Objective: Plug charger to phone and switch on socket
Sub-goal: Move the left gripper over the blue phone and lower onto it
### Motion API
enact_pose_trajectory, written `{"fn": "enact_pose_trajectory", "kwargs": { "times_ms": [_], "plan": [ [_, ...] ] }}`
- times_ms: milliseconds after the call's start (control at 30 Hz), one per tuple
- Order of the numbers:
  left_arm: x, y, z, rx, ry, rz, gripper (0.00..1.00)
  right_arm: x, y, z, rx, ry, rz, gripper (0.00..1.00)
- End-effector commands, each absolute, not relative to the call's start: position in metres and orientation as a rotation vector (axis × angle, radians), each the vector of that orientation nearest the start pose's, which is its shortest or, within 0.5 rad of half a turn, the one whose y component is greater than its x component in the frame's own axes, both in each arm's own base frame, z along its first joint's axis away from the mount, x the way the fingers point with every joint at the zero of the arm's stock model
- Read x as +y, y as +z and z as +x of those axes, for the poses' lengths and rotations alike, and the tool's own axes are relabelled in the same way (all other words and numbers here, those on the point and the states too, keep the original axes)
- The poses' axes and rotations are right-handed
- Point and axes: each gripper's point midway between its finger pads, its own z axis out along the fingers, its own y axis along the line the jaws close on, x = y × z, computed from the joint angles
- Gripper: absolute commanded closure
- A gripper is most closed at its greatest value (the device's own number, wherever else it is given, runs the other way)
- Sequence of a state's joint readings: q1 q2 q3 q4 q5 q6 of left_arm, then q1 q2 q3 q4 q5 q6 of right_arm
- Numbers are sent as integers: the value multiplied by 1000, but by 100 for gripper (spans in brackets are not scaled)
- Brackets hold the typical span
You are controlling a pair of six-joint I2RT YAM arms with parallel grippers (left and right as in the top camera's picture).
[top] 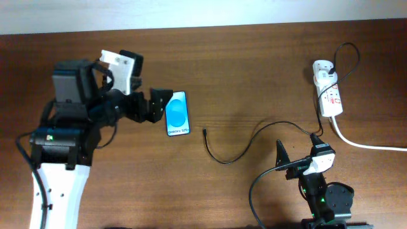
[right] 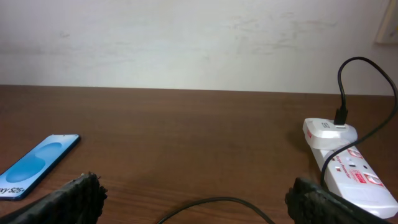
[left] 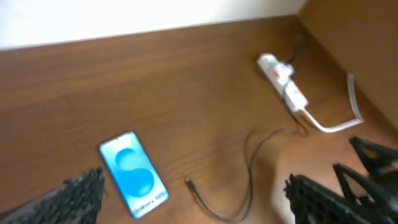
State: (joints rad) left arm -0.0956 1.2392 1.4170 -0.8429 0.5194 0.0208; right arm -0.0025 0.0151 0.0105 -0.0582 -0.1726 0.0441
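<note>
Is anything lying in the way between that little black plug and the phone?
Nothing visible does. The plug lies apart from the phone, with only bare table between them.

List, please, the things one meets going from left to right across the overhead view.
Open left pincer → slim black-edged smartphone with a bright blue screen → small black plug of the thin black charger cable → white elongated power strip with red markings.
</note>
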Motion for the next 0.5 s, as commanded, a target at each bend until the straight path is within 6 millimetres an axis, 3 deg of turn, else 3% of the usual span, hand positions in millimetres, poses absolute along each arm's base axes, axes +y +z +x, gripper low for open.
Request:
{"fn": "enact_pose_trajectory", "kwargs": {
  "times_ms": [0,100,233,267,367,400,467],
  "plan": [
    [-110,332,341,2278,-371,299,1,30,159,244,1637,170,-103,2],
    [-112,303,352,2509,-191,296,1,30,159,244,1637,170,-103,2],
    [-127,266,365,2656,-239,333,1,30,159,244,1637,170,-103,2],
    [-135,263,363,2667,-296,348,1,30,159,244,1637,170,-103,2],
    [-131,262,362,2686,-297,288,1,30,159,244,1637,170,-103,2],
    [-125,261,363,2709,-319,145,1,30,159,244,1637,170,-103,2],
    [-124,256,366,2727,-333,51,1,30,159,244,1637,170,-103,1]
  ]
}}
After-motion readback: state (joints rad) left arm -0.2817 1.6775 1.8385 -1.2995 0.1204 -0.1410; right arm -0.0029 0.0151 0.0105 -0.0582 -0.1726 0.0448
